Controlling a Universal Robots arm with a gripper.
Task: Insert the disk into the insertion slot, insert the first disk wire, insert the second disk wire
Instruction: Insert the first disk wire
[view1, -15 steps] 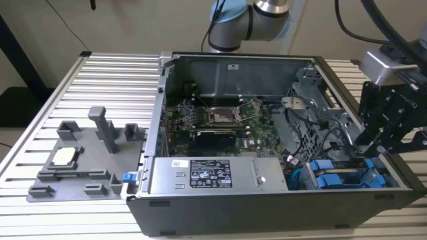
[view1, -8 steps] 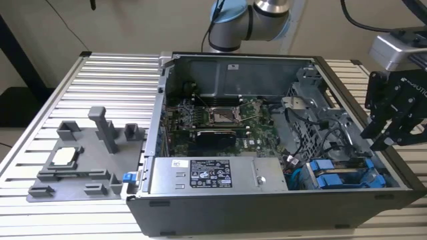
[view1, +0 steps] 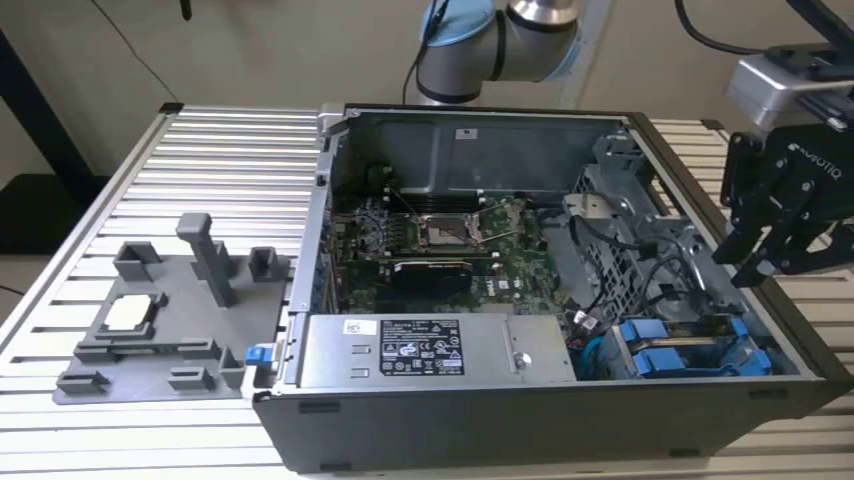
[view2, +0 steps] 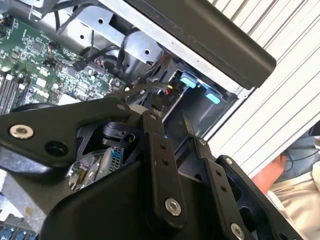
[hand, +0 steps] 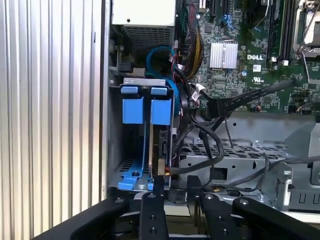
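My black gripper (view1: 767, 268) hangs over the open computer case's side wall at the exterior view's right, above the drive corner. Its fingers (hand: 152, 210) stand a little apart with nothing seen between them. Directly under it, in the first wrist view, two blue caddies (hand: 147, 111) stand side by side in the grey sheet-metal insertion slot (hand: 114, 150); only the one nearer the motherboard holds a drive. A black wire with an orange-tipped plug (hand: 168, 171) meets the edge of that drive. Another flat black wire with a loose plug (hand: 219, 106) lies over the board.
The case (view1: 534, 420) holds a green motherboard (view1: 441, 235), a power supply (view1: 414, 350) and a perforated grey cage (hand: 225, 155) beside the slot. A grey fixture (view1: 160, 310) sits on the slatted table at the exterior view's left. A person's arm (view2: 272, 172) is beyond the case.
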